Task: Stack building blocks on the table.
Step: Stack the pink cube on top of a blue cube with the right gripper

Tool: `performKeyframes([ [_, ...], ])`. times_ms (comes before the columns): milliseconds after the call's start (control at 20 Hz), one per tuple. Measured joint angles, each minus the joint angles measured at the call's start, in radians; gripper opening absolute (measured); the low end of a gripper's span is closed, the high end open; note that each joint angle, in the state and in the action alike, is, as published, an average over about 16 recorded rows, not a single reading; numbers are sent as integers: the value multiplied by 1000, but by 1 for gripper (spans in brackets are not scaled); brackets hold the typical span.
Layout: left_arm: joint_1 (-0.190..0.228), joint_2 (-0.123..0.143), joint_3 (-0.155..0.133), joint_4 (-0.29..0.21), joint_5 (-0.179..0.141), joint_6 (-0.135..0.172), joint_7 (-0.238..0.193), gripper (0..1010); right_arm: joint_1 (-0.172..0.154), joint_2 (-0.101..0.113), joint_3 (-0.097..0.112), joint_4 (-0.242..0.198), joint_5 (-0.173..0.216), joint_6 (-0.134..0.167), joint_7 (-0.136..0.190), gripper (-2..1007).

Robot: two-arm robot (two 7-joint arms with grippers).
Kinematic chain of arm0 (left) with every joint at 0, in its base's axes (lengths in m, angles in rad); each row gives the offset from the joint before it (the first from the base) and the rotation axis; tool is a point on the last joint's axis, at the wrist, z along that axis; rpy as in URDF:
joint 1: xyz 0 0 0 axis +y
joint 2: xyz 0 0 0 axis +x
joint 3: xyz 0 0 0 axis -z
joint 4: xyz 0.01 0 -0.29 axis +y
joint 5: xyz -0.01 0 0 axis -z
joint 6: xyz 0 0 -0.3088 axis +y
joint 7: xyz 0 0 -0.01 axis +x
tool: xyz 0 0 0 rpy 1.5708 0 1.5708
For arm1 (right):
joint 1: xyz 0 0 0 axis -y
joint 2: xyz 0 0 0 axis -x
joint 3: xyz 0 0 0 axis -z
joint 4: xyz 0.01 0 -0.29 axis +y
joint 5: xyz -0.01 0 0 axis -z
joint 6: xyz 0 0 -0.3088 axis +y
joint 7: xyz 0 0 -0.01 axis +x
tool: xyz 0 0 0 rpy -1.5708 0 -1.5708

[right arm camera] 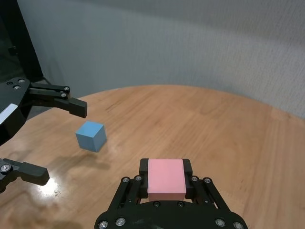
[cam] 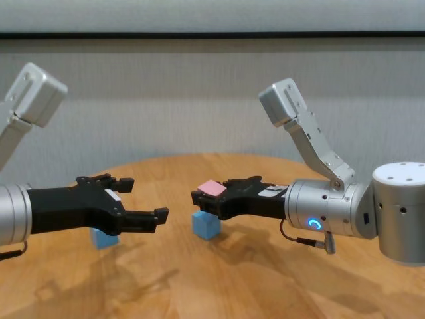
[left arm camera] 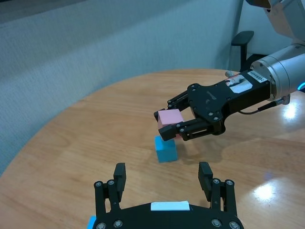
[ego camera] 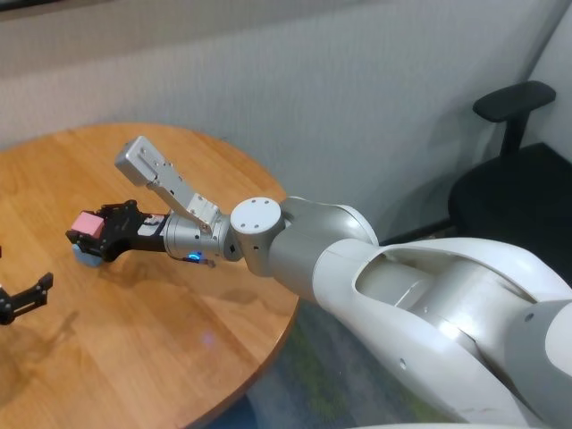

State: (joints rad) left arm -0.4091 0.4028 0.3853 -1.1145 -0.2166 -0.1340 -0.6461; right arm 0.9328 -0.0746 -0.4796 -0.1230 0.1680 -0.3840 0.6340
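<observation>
Stacking not begun: no block sits on another yet. Nearest me, my left gripper (cam: 143, 199) waits spread and empty, one light blue block (cam: 103, 237) beneath it. Further out, my right gripper (left arm camera: 170, 125) clamps the pink block (left arm camera: 170, 117) just above the second light blue block (left arm camera: 166, 148). Open table (ego camera: 161, 357) all round, edges well off

White-silver arm shells, black right claw (ego camera: 79, 241), blue wrist light, black left claw (cam: 143, 203).
</observation>
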Motion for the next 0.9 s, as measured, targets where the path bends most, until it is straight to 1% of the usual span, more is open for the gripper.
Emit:
performKeyframes([
  [150, 0, 0, 0, 0, 0, 0, 0, 1000, -14, 8, -7, -36, -6, 3, -13, 373],
  [400, 0, 0, 0, 0, 0, 0, 0, 1000, -42, 22, -17, -100, -19, 16, -36, 373],
  [600, 0, 0, 0, 0, 0, 0, 0, 1000, -58, 29, -21, -137, -29, 26, -50, 372],
  [700, 0, 0, 0, 0, 0, 0, 0, 1000, -58, 28, -18, -137, -33, 29, -51, 372],
  [900, 0, 0, 0, 0, 0, 0, 0, 1000, -39, 15, -8, -90, -36, 21, -47, 372],
])
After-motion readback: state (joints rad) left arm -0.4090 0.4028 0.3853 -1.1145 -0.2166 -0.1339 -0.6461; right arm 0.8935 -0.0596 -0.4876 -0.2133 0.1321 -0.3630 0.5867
